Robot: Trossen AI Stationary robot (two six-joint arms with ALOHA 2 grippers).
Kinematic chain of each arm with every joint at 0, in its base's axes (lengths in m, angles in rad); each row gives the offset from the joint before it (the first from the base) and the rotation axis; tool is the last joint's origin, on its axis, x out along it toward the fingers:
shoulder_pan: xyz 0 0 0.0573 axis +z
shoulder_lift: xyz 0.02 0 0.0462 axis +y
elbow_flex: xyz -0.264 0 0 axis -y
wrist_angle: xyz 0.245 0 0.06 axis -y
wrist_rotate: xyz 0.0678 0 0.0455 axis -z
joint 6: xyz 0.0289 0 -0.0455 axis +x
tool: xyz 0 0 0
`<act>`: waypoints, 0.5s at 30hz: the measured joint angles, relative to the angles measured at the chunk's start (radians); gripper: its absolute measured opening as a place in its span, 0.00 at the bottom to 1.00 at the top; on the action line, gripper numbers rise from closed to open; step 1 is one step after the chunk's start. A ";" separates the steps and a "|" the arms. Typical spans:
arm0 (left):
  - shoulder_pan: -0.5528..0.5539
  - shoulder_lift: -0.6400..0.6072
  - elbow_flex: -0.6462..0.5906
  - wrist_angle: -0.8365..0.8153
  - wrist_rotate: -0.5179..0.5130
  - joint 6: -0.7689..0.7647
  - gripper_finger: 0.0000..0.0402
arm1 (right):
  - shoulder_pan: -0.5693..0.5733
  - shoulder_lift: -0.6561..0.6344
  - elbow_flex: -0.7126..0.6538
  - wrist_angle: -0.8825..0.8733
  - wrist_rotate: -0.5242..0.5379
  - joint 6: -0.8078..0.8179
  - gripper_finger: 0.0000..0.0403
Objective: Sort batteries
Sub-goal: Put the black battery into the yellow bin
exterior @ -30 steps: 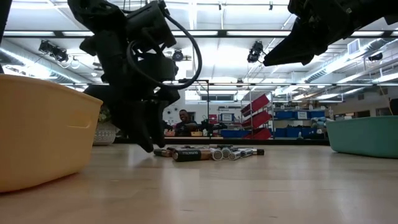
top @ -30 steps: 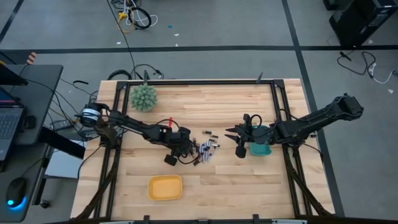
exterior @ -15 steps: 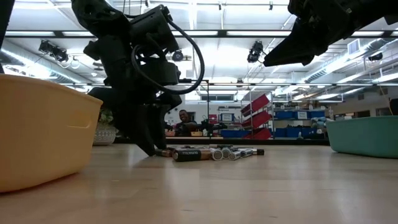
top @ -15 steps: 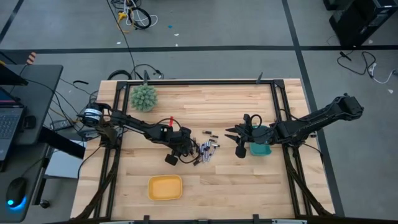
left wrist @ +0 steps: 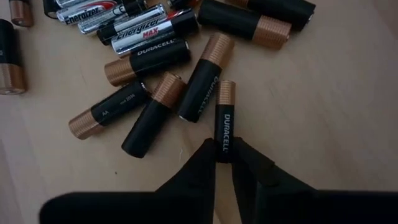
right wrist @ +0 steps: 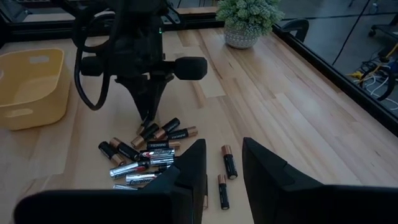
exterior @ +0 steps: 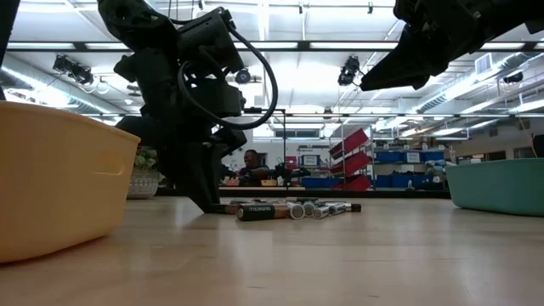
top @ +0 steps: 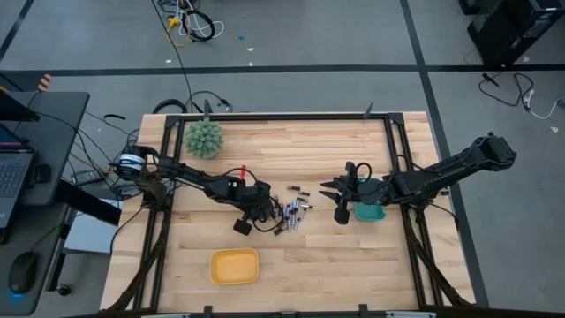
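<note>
Near the middle of the bench (top: pixel 300 265), at the left side of the scattered batteries (top: pixel 291 212), the left end effector (left wrist: pixel 224 163) has its tips pressed in on the dark end of one black-and-copper battery (left wrist: pixel 224 119) lying flat on the wood. The pinch looks narrow and near the end of the cell, though the fingers hide the contact itself, so it may be barely seated. To do this well, the lift should go straight up and slowly, since a neighbouring battery (left wrist: pixel 206 77) lies just beside it and could be dragged or rolled. Once clear, the cell can travel to the yellow tray (top: pixel 234 266) near the front edge or the teal tray (top: pixel 374 215) at the right side. The right end effector (right wrist: pixel 222 163) hovers above the pile's right side, fingers spread, holding nothing.
</note>
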 joint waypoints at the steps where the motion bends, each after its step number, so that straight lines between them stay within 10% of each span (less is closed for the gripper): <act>1: 0.000 0.000 0.000 -0.001 0.000 -0.002 0.09 | 0.000 0.000 0.000 0.000 0.000 0.000 0.22; 15: 0.000 -0.001 0.000 -0.004 -0.003 -0.018 0.09 | 0.000 0.000 0.000 0.000 0.000 0.000 0.22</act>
